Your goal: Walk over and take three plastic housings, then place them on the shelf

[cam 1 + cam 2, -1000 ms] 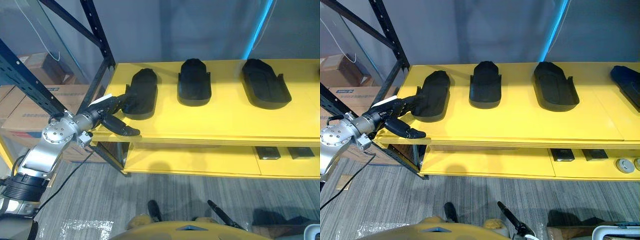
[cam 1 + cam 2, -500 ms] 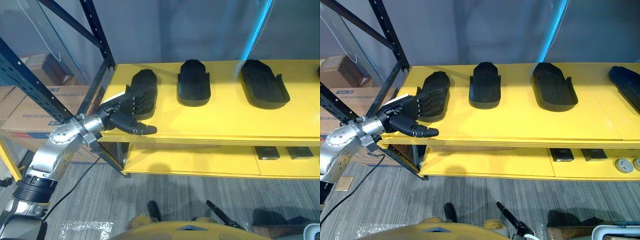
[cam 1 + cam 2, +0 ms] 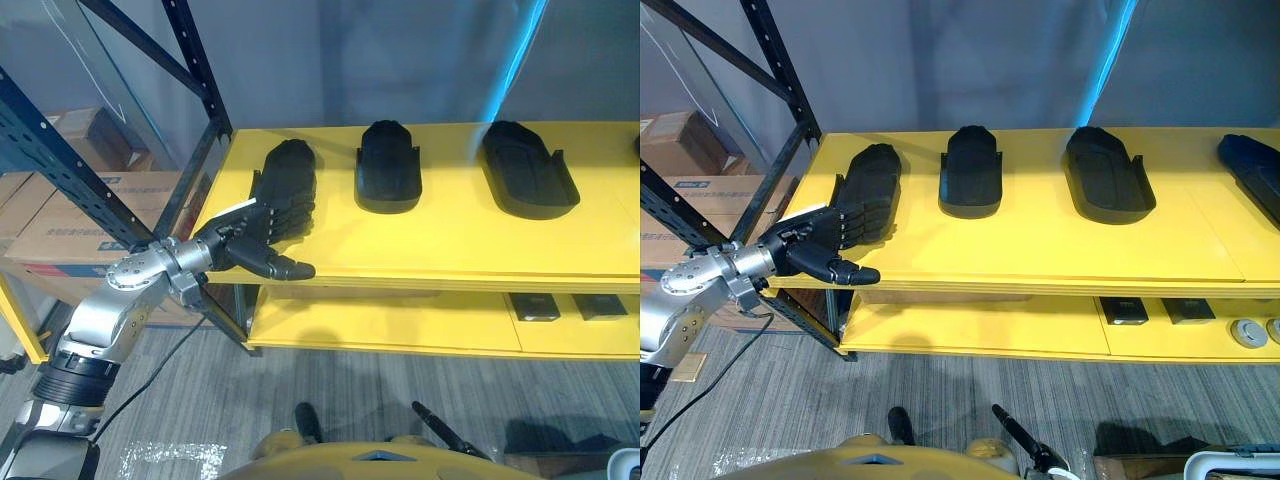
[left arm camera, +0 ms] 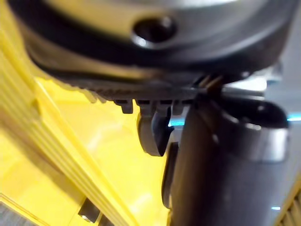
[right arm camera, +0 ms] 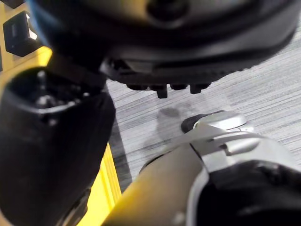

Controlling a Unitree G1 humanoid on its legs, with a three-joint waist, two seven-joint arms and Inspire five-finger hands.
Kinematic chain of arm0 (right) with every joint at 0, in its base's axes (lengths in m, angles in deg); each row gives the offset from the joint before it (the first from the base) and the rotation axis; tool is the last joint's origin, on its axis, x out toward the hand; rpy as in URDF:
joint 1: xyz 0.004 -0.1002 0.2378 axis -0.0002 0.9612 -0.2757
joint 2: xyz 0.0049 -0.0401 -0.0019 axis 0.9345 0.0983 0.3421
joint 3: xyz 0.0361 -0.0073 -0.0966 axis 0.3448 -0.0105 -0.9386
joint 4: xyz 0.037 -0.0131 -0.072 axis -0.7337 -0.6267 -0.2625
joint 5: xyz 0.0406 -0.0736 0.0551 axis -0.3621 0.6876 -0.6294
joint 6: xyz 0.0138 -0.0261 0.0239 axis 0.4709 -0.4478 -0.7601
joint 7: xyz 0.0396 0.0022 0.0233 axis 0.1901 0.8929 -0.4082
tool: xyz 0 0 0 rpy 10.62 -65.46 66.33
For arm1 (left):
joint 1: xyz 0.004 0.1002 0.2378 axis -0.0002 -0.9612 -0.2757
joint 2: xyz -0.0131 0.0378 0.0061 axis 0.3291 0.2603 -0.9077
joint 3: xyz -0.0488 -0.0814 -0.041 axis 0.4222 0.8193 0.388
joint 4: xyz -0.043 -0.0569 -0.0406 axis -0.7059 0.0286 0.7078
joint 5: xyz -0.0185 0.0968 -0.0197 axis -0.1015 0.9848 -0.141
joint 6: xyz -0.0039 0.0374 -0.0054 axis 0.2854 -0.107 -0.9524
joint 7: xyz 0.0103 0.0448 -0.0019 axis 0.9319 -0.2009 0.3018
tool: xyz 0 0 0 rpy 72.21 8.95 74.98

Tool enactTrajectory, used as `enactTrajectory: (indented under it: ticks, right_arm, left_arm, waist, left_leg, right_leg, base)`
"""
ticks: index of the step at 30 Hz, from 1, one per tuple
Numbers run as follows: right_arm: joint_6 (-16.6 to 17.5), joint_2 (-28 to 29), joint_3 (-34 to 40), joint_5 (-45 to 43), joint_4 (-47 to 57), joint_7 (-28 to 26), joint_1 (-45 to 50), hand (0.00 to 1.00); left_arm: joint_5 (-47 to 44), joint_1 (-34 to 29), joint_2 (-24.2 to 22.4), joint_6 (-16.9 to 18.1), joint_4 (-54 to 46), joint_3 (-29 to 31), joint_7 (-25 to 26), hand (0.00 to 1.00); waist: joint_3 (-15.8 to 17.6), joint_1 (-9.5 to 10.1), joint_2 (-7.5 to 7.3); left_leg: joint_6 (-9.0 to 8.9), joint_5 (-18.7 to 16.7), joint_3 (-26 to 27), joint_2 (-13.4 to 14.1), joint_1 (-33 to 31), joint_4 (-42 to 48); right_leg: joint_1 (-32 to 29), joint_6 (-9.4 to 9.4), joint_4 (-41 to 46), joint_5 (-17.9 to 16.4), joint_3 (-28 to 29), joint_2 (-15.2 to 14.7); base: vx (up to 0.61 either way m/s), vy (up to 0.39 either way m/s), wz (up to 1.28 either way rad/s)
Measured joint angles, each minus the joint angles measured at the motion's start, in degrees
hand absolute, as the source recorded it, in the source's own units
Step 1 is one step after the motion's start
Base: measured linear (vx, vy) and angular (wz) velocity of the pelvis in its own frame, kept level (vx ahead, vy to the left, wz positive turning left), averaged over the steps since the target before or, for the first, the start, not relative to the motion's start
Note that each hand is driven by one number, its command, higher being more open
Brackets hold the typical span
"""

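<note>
Finding: four black housings lie in a row on the top board of the yellow shelf [image 3: 450, 245]. They are the left housing [image 3: 292, 165], the middle housing [image 3: 388, 165], the right housing [image 3: 530, 170] and a fourth at the far right, each well apart from the next.

Left hand [image 3: 240, 243]: it is at the near end of the left housing. The fingers [image 3: 280, 205] are nearly straight and pressed side by side, lying over the housing's near end. Whether they bear on it or hover just above cannot be told. The thumb [image 3: 285, 268] stands out apart from them, over the shelf's front edge, touching nothing visible. Nothing is gripped.

Right hand [image 5: 51, 150]: it hangs low above the floor. It is open and holds nothing.

Assessment: the step in hand appears to be work on the left housing, which rests flat and is not lifted.

Recommendation: for a sound hold, the thumb should come in against the housing's side wall or under its near lip before the fingers curl. A press from above alone will likely slide the smooth shell along the board. Keep the wrist clear of the dark post [image 3: 195, 70] just beside the shelf's left corner.
</note>
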Motion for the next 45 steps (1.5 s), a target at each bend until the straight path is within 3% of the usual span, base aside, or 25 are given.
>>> enactTrajectory:
  ticks: [23, 45]
  right_arm:
    - [0.0, -0.6, -2.6, 0.0, 0.1, 0.1, 0.0, 1.00]
    - [0.0, -0.6, -4.5, 0.1, 2.4, 0.7, 0.1, 1.00]
  left_arm:
    - [1.0, -0.8, 0.1, -3.5, 7.8, 0.1, 1.3, 1.00]
    - [-0.4, -0.7, -2.3, -3.3, 10.7, 4.6, 8.9, 1.00]
  waist:
    - [0.1, -0.02, 0.33]
    - [2.0, -1.13, 0.05]
  left_leg:
    - [-0.38, -0.7, 0.3, 0.0, 1.4, 0.0]
    - [-1.28, -1.3, 0.5, 0.0, 1.7, 0.0]
  right_leg:
    - [1.4, -0.10, -1.1, -0.2, -0.2, -0.1]
    - [1.9, -0.36, -2.0, -0.8, -0.1, -0.1]
  base:
    - [0.00, 0.001, -0.01]
    - [0.04, -0.004, 0.00]
